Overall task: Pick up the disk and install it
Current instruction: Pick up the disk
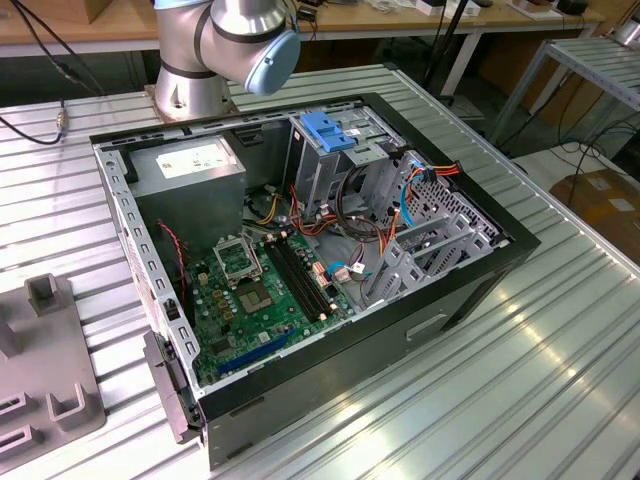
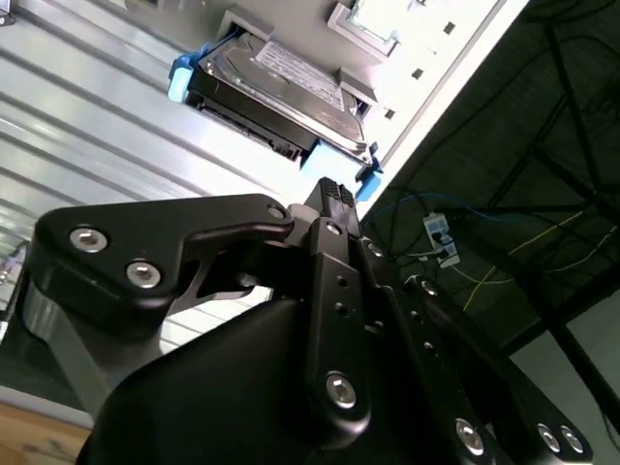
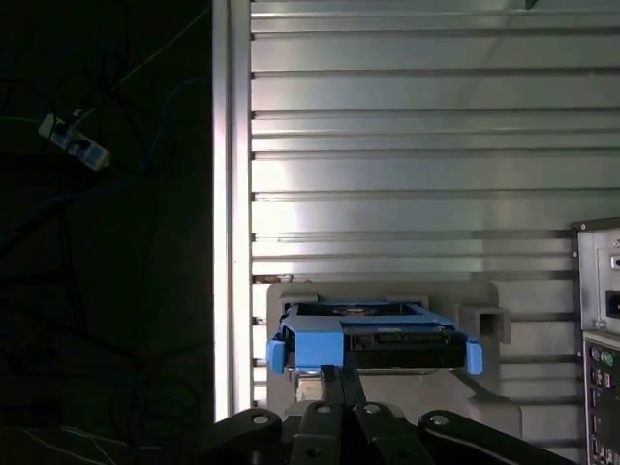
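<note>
First wrist view looks along the black pincer (image 3: 340, 374) to the disk (image 3: 383, 347), which sits in a grey holder (image 3: 489, 325) on the ribbed metal desk (image 3: 407, 145), close to the desk's edge. The disk's bright blue carrier wraps the end and both sides that face the camera. The pincer's two fingers are clenched together with nothing between them. Their tips are just short of the disk's blue end, and no contact can be made out. The rear panel of a computer case (image 3: 601, 349) stands near the holder. In the second wrist view the disk (image 2: 281, 87) stands on edge with its labelled face showing, and the pincer (image 2: 334, 194) tip is near one blue corner. In the exterior view the computer case (image 1: 330, 375) lies open on the desk (image 1: 520, 380) with its green motherboard (image 1: 260, 290) exposed. A blue bracket (image 1: 330, 130) sits atop the grey drive cage (image 1: 320, 170), and the arm (image 1: 225, 45) rises from behind the case.
</note>
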Controlling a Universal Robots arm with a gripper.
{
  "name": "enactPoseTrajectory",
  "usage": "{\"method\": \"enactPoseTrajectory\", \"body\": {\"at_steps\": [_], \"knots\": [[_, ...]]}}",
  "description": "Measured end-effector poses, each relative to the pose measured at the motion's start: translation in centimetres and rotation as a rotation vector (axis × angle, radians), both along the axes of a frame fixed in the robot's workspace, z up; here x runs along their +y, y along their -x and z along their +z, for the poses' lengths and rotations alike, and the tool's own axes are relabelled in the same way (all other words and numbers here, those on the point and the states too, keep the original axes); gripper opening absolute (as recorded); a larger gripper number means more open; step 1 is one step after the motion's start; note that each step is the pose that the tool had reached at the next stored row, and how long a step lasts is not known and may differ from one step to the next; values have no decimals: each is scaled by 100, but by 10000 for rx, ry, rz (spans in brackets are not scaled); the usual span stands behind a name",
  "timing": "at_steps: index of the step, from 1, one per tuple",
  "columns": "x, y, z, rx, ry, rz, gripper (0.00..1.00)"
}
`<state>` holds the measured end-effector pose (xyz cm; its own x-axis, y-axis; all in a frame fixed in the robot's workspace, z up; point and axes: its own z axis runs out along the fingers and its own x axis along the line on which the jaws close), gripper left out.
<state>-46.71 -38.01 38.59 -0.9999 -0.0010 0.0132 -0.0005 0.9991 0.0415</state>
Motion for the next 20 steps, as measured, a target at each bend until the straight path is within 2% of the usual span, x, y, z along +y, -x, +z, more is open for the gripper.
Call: {"method": "enactPoseTrajectory", "body": {"at_steps": [2,6,9,10,18,19,20], "knots": [[0,-1,-1,0,0,387,10],[0,-1,-8,0,0,1490,10],[0,-1,-14,1,1,2067,10],[-1,-1,-18,1,2,2562,10],[-1,-1,-30,0,4,4062,10],[0,-1,-32,2,4,4426,10],[0,-1,-32,2,4,4628,10]]}}
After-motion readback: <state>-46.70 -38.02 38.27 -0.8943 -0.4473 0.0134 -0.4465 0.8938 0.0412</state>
